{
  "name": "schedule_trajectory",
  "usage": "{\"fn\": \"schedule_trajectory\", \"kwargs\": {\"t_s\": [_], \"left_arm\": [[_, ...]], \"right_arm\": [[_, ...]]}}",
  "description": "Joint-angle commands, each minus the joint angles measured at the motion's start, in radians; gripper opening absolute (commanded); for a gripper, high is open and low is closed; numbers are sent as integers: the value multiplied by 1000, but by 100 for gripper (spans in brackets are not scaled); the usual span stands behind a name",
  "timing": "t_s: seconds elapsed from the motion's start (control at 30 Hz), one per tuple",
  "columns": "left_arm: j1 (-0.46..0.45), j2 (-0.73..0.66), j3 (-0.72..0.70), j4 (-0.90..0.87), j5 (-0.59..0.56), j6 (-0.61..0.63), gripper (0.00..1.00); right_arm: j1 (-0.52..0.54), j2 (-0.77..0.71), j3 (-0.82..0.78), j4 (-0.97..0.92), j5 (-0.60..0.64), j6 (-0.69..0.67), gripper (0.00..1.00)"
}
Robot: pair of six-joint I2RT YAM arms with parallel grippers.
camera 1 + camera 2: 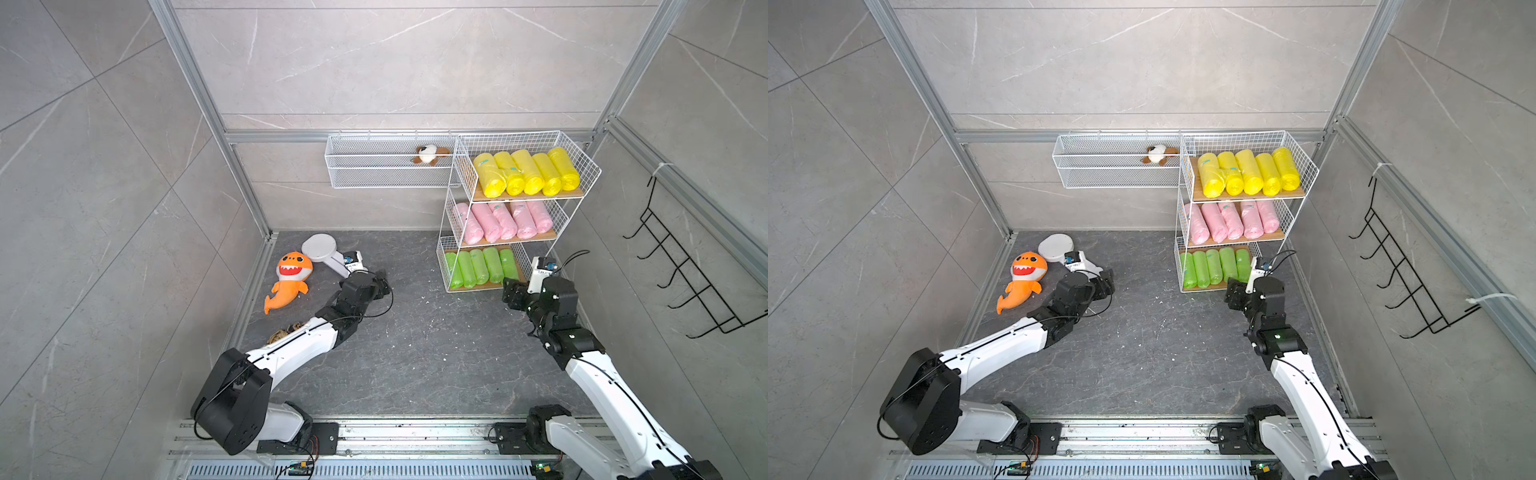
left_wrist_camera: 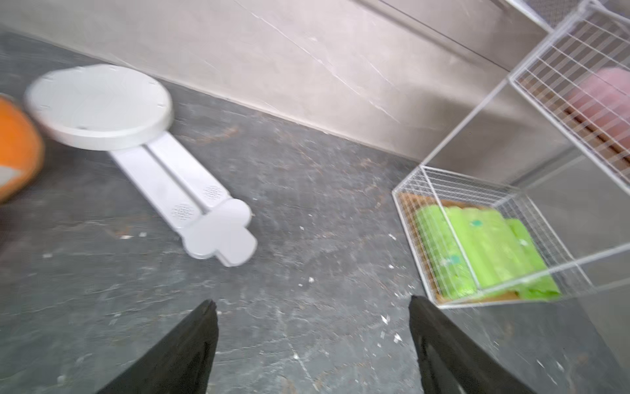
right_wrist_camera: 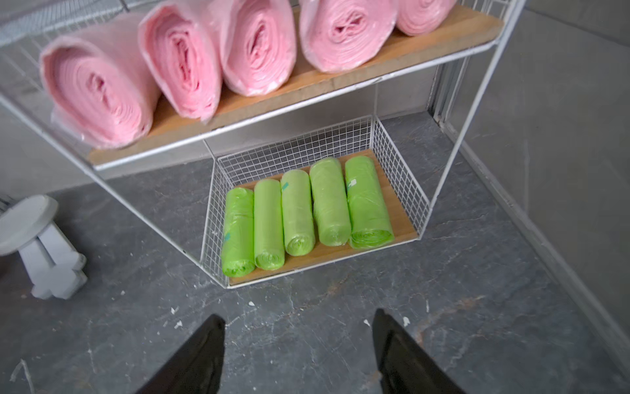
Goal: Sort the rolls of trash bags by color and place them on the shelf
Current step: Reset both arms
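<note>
We count all fifteen rolls of trash bags (image 1: 1229,220) on the shelf (image 1: 507,143): five yellow rolls (image 1: 528,172) on the top board, five pink rolls (image 3: 184,64) on the middle one and five green rolls (image 3: 300,215) on the bottom. Each row lies side by side with its ends toward the open front, so the mesh sides and back keep the soft cylinders from rolling off. In both top views the dark table (image 1: 415,353) shows no loose roll, so we judge the sorting done. Our right gripper (image 3: 298,314) hangs just in front of the bottom tier, its jaws spread wide with only bare table between them; it holds nothing, and the green row lies apart from it. Our left gripper (image 2: 312,303), well apart to the left near the white stand (image 1: 322,249) lying on its side, is likewise spread wide and empty. The orange shark toy (image 1: 291,276) beside the stand and the small plush (image 1: 430,154) in the long wire basket (image 1: 374,174) on the far wall are not ours to sort. Any next move, we judge, is to draw both arms clear without knocking the shelf's front wire.
</note>
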Motion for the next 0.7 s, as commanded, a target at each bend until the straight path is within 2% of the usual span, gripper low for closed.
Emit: {"fn": "schedule_trajectory", "kwargs": {"t_s": [0.0,0.07,0.23,0.43,0.5,0.6,0.63,0.67], "left_arm": [[42,-49,-65,127,-194,159,96],[79,-69,-105,182,-193,194,99],[194,-89,-158,205,-192,240,98],[320,-100,-265,314,-209,308,99],[367,-103,-320,385,-165,340,99],[452,-64,-382,484,-32,357,98],[475,-48,-384,513,-25,355,98],[497,-51,-362,455,10,345,98]], "right_arm": [[31,-28,16,-78,193,-94,80],[32,-36,0,-71,228,-92,84],[30,-20,-59,-7,314,-77,99],[28,65,-144,142,345,-77,100],[28,92,-207,264,342,-102,100],[27,162,-296,476,341,-141,100],[28,191,-311,520,340,-151,100],[26,221,-320,554,338,-155,100]]}}
